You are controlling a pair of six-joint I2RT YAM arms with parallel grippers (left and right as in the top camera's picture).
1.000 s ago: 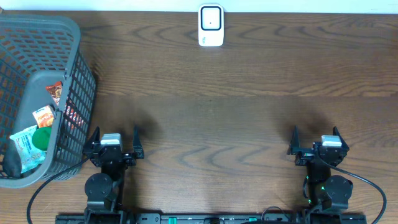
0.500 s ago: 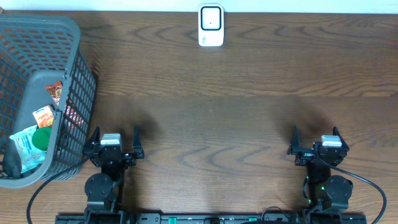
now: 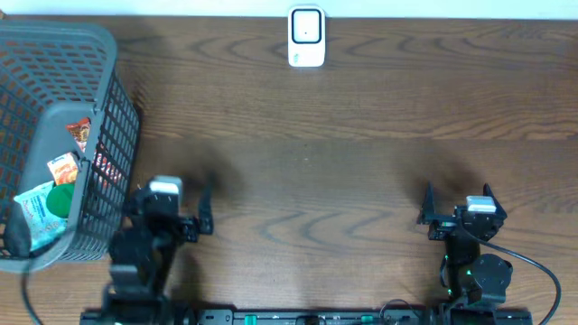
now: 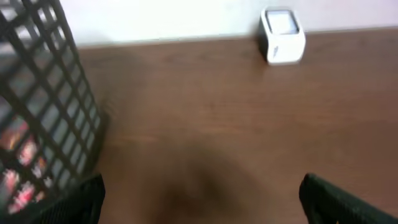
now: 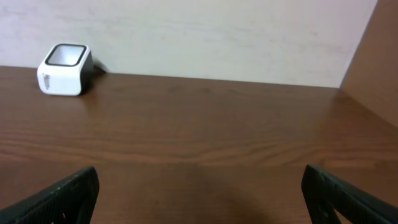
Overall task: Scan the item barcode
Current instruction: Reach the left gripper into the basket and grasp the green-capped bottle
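The items to be scanned, a few snack packets (image 3: 65,168) and a green round thing (image 3: 61,200), lie in the grey mesh basket (image 3: 54,41) at the table's (image 3: 316,135) left edge. None of them is in either gripper. The white scanner (image 3: 306,37) stands at the far edge, well apart from the basket.

The left gripper (image 3: 169,213) sits just beside the basket's near corner with its jaws spread wide and nothing between them. The right gripper (image 3: 458,204) is near the front edge on the other side, equally wide and empty, over bare wood.

From overhead you look down into the basket. The left wrist camera, somewhat blurred, sees the basket's wall (image 4: 53,93) with red showing through the mesh. It also catches the scanner (image 4: 283,36) far off and its own fingers (image 4: 84,196) low in the frame. The right wrist view shows the scanner (image 5: 64,60) against a pale wall (image 5: 199,31), and no basket.
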